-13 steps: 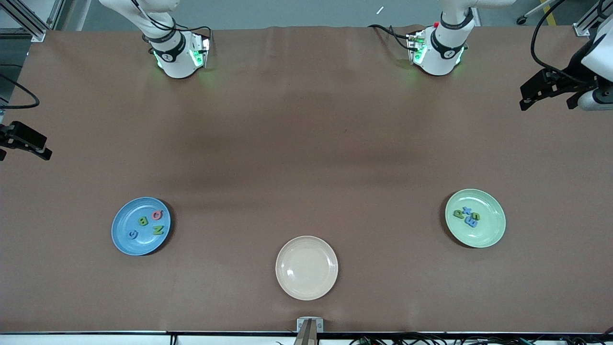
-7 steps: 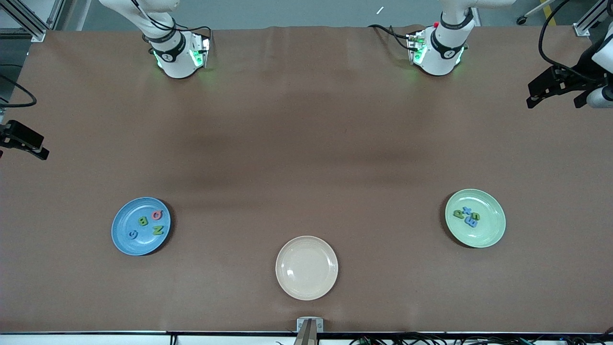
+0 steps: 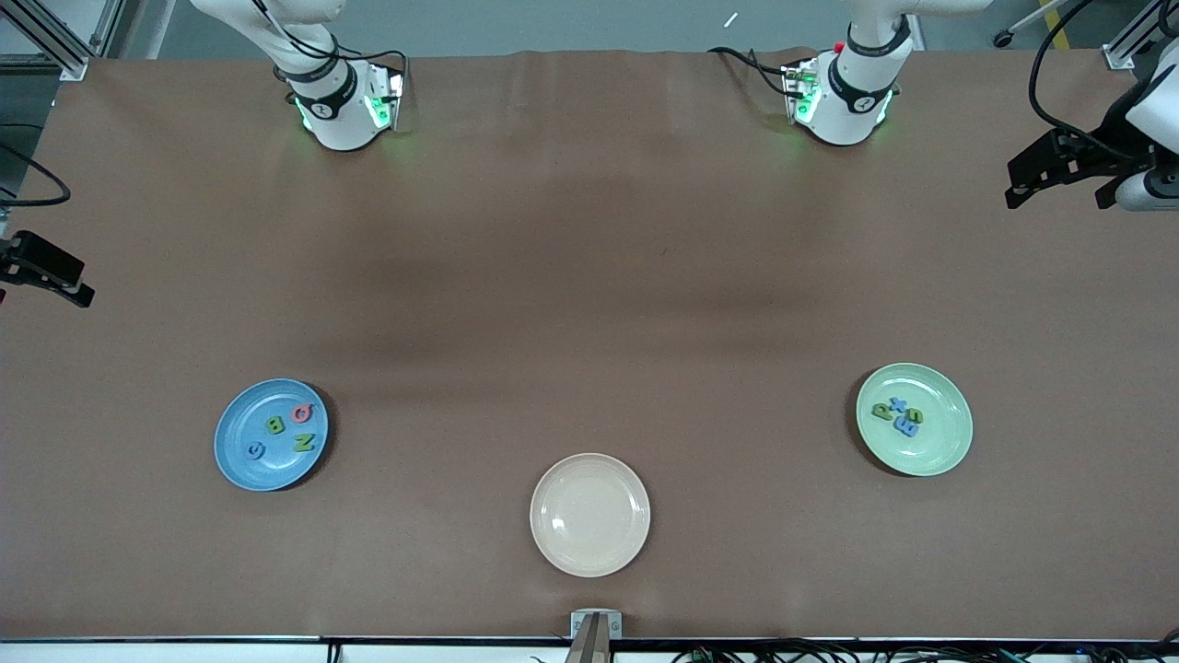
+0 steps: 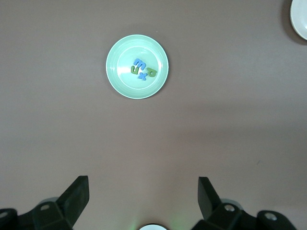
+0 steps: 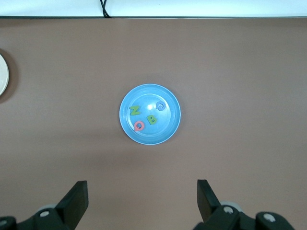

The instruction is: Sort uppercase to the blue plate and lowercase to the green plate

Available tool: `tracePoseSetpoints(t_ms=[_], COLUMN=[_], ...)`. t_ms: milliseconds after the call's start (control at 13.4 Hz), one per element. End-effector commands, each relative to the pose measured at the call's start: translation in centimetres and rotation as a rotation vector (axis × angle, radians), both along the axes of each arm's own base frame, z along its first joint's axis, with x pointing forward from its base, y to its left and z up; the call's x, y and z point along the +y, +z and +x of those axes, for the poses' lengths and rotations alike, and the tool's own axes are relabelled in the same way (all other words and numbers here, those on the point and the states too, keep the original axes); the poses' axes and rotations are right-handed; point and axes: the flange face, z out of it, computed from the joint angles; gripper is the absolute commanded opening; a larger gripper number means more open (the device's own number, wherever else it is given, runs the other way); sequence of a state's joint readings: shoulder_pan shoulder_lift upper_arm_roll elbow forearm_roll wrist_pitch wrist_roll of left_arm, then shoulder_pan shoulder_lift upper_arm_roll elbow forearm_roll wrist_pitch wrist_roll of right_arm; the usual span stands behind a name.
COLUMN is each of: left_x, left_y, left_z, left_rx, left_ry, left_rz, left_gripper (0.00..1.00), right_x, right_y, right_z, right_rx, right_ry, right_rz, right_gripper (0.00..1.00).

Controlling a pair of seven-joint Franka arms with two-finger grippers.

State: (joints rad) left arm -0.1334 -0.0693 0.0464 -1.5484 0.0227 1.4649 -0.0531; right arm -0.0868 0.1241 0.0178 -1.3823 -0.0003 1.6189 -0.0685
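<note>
The blue plate [image 3: 230,419] lies toward the right arm's end and holds the uppercase letters: red Q [image 3: 302,413], green B [image 3: 274,425], green N [image 3: 304,443] and blue C [image 3: 255,450]. The green plate [image 3: 947,435] lies toward the left arm's end and holds the lowercase letters [image 3: 901,416] in a small cluster. My left gripper [image 3: 1057,191] hangs open and empty high over its end of the table, with the green plate [image 4: 120,76] in its wrist view. My right gripper [image 3: 44,287] hangs open and empty over its end, with the blue plate [image 5: 150,137] in its wrist view.
An empty cream plate [image 3: 589,514] lies between the two plates, nearest the front camera. Its edge shows in the left wrist view [image 4: 300,19] and the right wrist view [image 5: 2,74]. A brown mat covers the table.
Both grippers have shifted only slightly at the table's ends. The plates and letters have not moved.
</note>
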Motion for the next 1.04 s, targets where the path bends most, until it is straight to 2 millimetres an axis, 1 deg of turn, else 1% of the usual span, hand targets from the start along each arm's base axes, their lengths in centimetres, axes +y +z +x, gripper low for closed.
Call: tracePoseSetpoints(t_ms=[0,223,372,446,670,967], left_x=[-0.3,-0.6,-0.9,-0.8,-0.8,-0.9], left_y=[0.2,-0.3,-0.1,0.3,0.4,0.5], left_z=[-0.7,-2.5,-2.4,-2.1,-1.4,-1.5], left_rx=[-0.003,-0.028,-0.027,-0.038,-0.034,-0.023], left_ry=[0.003,0.025,-0.002,0.002,0.004,0.003], left_rz=[-0.024,-0.031,-0.028,-0.029,-0.018,-0.012], left_gripper=[1.0,1.0,1.0,1.0,1.0,1.0], right_x=[-0.2,-0.1,0.0,-0.1,-0.1,-0.1], right_y=[0.5,0.5,0.5,0.5,0.5,0.5], right_z=[-0.4,-0.4,-0.4,-0.4,-0.4,-0.4], right_rx=[-0.002,-0.002,-0.002,-0.002,-0.002,-0.002], right_ry=[-0.012,-0.009,-0.011,-0.012,-0.012,-0.009], right_rz=[-0.006,-0.004,-0.004,-0.004,-0.004,-0.003], right_gripper=[1.0,1.0,1.0,1.0,1.0,1.0])
